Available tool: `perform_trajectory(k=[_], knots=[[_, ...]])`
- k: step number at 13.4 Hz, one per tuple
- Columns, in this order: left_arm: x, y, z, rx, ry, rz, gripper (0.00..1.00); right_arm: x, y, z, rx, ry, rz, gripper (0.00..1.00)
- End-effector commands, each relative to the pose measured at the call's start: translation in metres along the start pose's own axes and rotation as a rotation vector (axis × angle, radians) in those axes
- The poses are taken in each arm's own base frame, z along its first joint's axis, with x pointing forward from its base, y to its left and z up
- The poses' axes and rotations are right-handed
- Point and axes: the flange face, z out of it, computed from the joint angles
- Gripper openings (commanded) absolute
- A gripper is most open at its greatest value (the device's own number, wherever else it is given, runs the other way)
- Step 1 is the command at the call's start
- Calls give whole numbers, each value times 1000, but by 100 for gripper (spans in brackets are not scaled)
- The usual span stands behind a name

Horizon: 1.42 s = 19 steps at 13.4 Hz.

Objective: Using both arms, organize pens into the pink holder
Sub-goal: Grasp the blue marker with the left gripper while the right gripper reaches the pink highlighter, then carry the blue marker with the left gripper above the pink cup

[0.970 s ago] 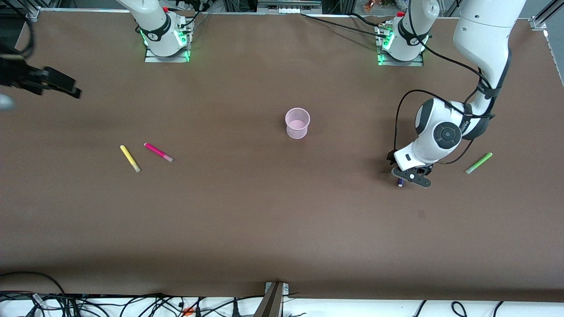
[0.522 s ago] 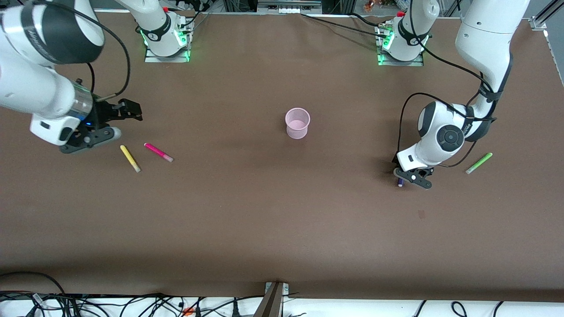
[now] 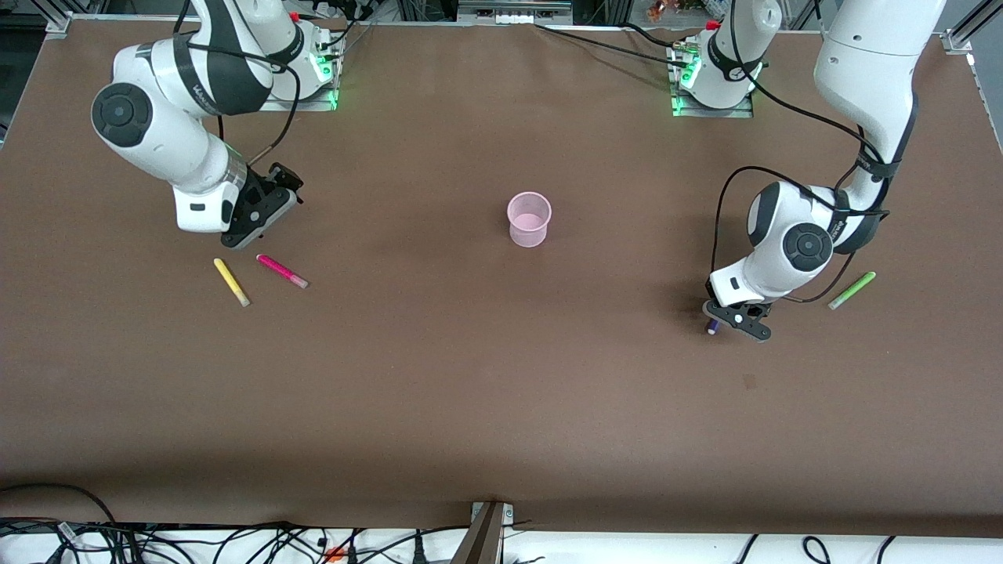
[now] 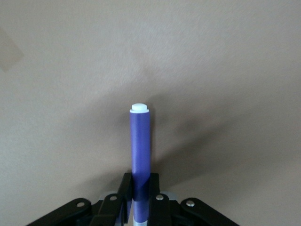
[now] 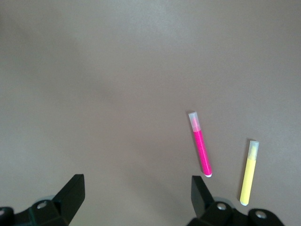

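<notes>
The pink holder (image 3: pixel 529 219) stands upright at the table's middle. My left gripper (image 3: pixel 733 317) is low at the table, toward the left arm's end, and is shut on the dark purple pen (image 3: pixel 712 325). In the left wrist view the fingers (image 4: pixel 123 188) clamp the purple pen (image 4: pixel 140 141) near its pale end. The light green pen (image 3: pixel 852 290) lies beside it, closer to the table's end. My right gripper (image 3: pixel 255 211) hangs open and empty high above the table near the magenta pen (image 3: pixel 282 271) and the yellow pen (image 3: pixel 232 282). Both show in the right wrist view, magenta (image 5: pixel 201 146) and yellow (image 5: pixel 249 172), past the gripper (image 5: pixel 137 186).
The brown table top (image 3: pixel 501 392) is bare nearer the front camera. The arm bases (image 3: pixel 298 70) stand along the edge farthest from the camera. Cables (image 3: pixel 235 540) hang past the nearest edge.
My right arm swung in from the table's end and now holds its gripper over the spot by the magenta and yellow pens. My left gripper stayed almost still on the purple pen.
</notes>
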Motion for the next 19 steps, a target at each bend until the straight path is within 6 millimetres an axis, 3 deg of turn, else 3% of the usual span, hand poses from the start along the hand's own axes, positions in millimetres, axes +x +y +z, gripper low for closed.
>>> perform_trajectory(k=[1,3,9,13,16,19], knots=[[20,34,-51,-6,13,78,0,-4,-1,-9,-28,36,-28,100],[36,76,-72,-25,56,137,0,-3,0,-10,-28,38,-25,100],[64,175,-135,-107,197,240,0,-1,1,-21,-33,46,-29,100],[74,233,-149,-113,289,326,0,-4,1,-22,-25,36,-25,100],[78,259,-156,-119,351,364,0,-6,7,-20,-42,27,-84,100],[79,312,-150,-156,438,526,0,-22,32,-24,-56,34,-215,100]])
